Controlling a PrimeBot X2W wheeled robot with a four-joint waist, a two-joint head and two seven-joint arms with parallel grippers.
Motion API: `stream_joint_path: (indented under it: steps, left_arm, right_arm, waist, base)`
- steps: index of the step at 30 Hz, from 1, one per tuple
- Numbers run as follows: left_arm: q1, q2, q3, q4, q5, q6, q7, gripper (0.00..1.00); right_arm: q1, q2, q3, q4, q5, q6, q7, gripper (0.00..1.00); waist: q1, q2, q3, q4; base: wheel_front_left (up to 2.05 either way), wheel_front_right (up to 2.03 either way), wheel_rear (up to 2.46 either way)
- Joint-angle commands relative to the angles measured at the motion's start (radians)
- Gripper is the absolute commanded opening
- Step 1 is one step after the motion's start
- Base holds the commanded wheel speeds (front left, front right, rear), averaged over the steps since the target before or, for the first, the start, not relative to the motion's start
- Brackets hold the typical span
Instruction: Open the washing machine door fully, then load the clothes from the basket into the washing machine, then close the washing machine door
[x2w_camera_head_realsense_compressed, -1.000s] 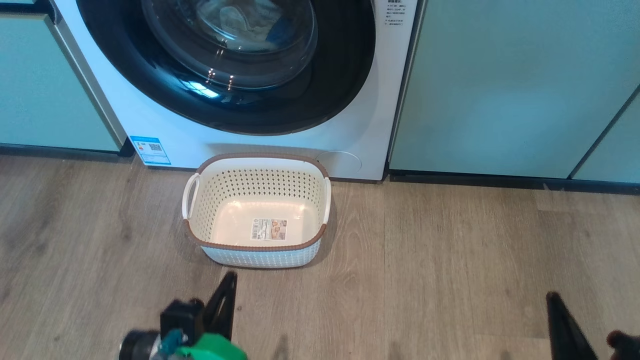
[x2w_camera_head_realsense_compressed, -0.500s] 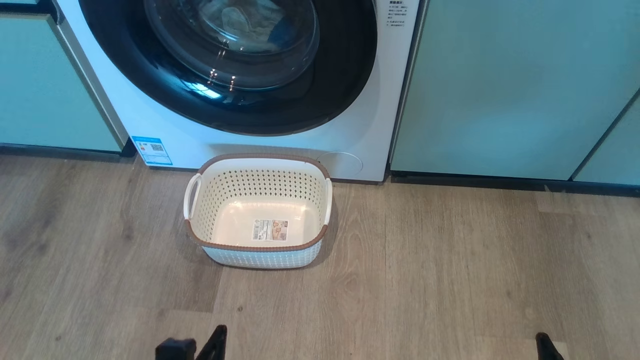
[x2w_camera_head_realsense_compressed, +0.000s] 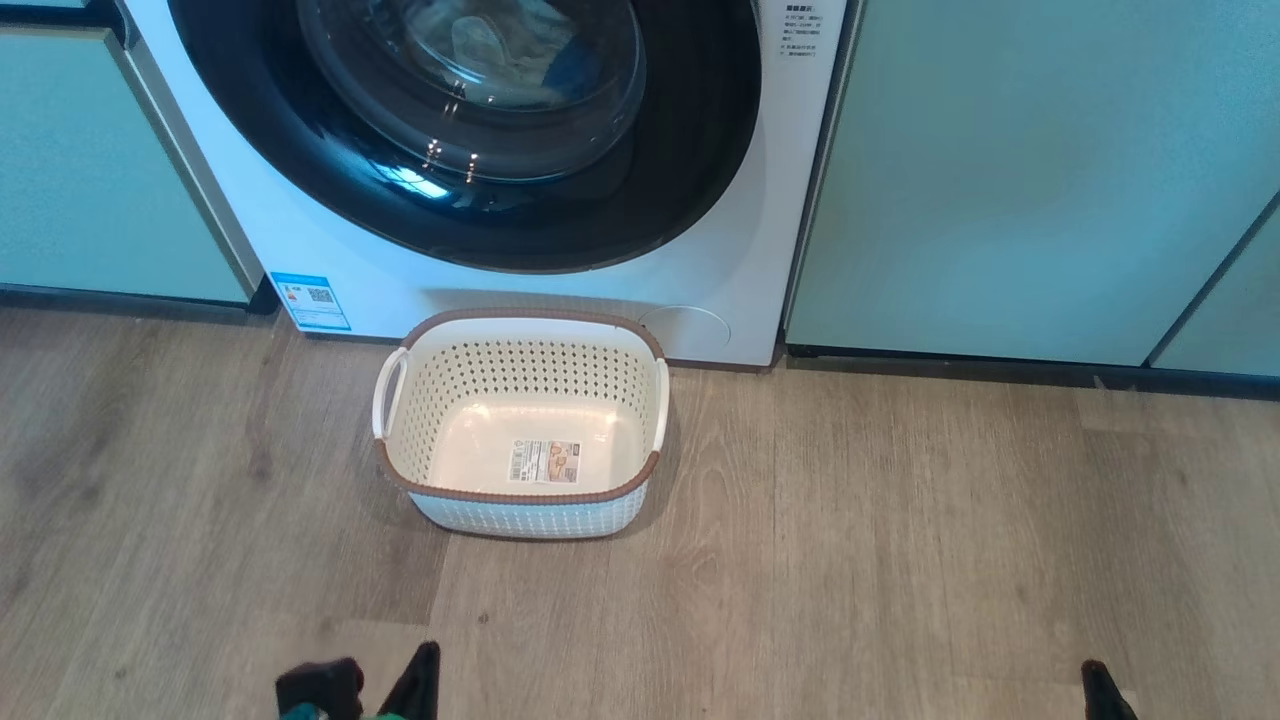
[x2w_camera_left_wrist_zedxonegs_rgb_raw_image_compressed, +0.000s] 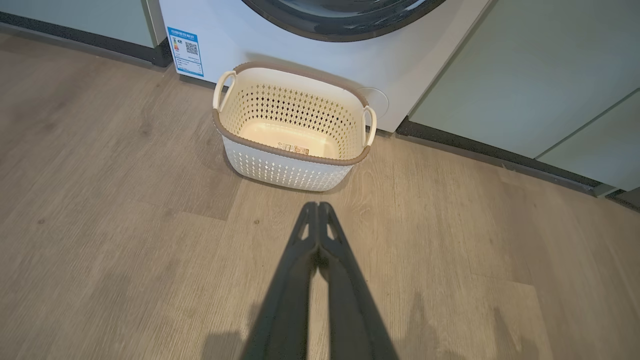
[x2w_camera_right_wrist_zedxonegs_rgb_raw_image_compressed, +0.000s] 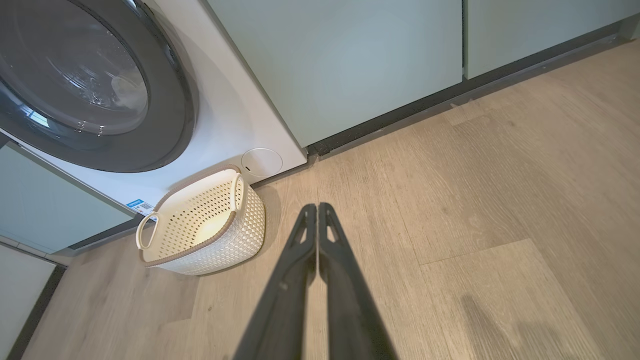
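Nearest, low over the grey-brown wood-plank floor: left gripper, two long dark fingers pressed together tip to tip, gripping nothing, pointed toward the basket with bare boards between. Well apart to the right: right gripper, likewise fully closed, fingers meeting along their length, nothing held, aimed at the floor just right of the basket. In the head view, just the dark tips of both at the bottom edge.

Next out, upright on the floor: small rounded-rectangular cream plastic basket with perforated sides, brown rim and white side handles. Smooth cream bottom on show, with a printed label sticker lying flat near its front. Far rim close against the foot of the washer; touching or not, impossible to tell.

Behind it: big white front-loading washing machine. Small blue energy sticker at the lower left of the front, round service flap at the lower right, just behind the basket's far right corner.

Above those: large round washing machine door, wide glossy black rim around a bulging clear glass bowl, lying flat against the front, shut. Through the glass, dimly: clothes, pale fabric with a patch of blue, inside the drum.

Farthest, flanking the washer on both sides: smooth pale green cabinet doors above a dark plinth strip.
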Motion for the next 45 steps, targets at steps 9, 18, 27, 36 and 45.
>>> stream_joint_path:
  steps: [9,18,27,36,45]
  left_arm:
    - [-0.062,0.001,0.044,-0.027,-0.133,-0.022,0.025,0.0]
    - [-0.078,0.0,0.061,-0.027,-0.226,-0.037,0.043,0.0]
    - [-0.096,-0.002,0.081,-0.027,-0.33,-0.053,0.063,0.0]
    - [-0.114,-0.005,0.102,-0.027,-0.433,-0.07,0.084,0.0]
    - [-0.132,-0.008,0.123,-0.026,-0.536,-0.086,0.105,0.0]
  right_arm:
    - [-0.069,-0.022,-0.001,-0.041,0.133,-0.001,0.027,0.0]
    - [-0.087,-0.026,-0.003,-0.046,0.225,-0.001,0.047,0.0]
    - [-0.107,-0.03,-0.006,-0.051,0.328,-0.001,0.07,0.0]
    - [-0.127,-0.033,-0.01,-0.056,0.43,-0.002,0.094,0.0]
    - [-0.147,-0.036,-0.015,-0.062,0.532,-0.002,0.118,0.0]
  waist:
    - [0.0,0.0,-0.003,0.005]
    - [0.0,0.0,-0.005,0.01]
    - [0.0,0.0,-0.007,0.015]
    - [0.0,0.0,-0.01,0.019]
    - [0.0,0.0,-0.012,0.024]
  base:
    - [0.0,0.0,0.0]
    - [0.0,0.0,0.0]
    - [0.0,0.0,0.0]
    - [0.0,0.0,0.0]
    - [0.0,0.0,0.0]
